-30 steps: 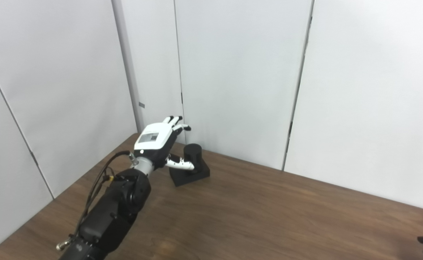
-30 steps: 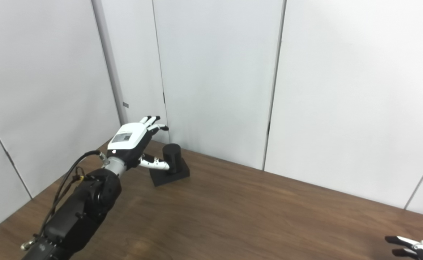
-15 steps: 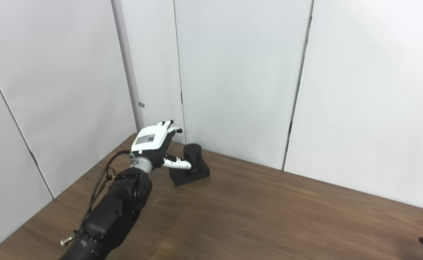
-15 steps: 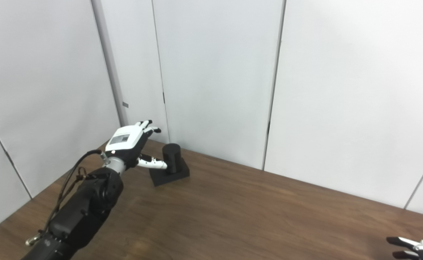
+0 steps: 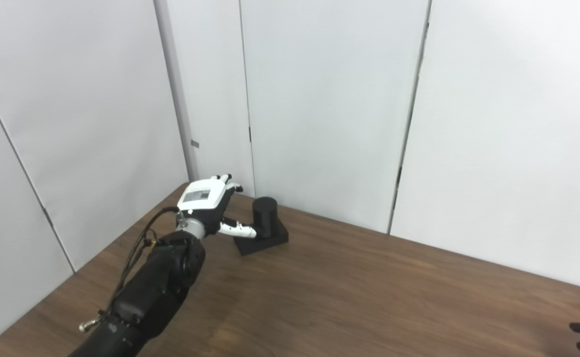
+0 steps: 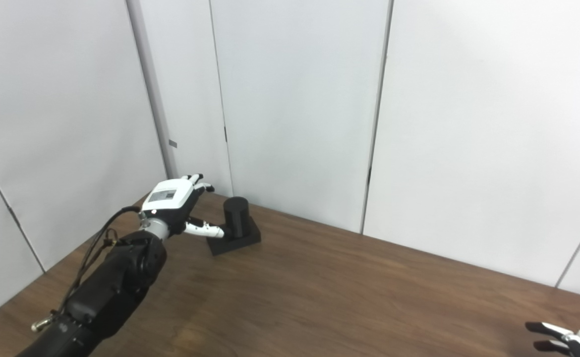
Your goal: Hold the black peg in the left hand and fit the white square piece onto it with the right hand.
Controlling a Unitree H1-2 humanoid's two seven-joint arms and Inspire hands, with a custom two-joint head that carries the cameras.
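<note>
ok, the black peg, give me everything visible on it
The black peg is a matte black upright cylinder with a flat top, rising from a low square black base that sits flat on the wooden table near its far left corner, close to the wall panels. Nothing is fitted over it. The left hand is open just to its left, thumb reaching toward the cylinder; contact cannot be confirmed. The material cannot be told.

Left eye view: head-mounted, looking down and forward across the counter (image 5: 369, 297) toward white wall panels (image 5: 319, 99); mid-range.
Right eye view: same height and heading, offset slightly right; scene sits further left in frame.
Shared field: counter's far left corner, black peg (image 6: 235, 216), left hand (image 6: 173, 198), panels.
</note>
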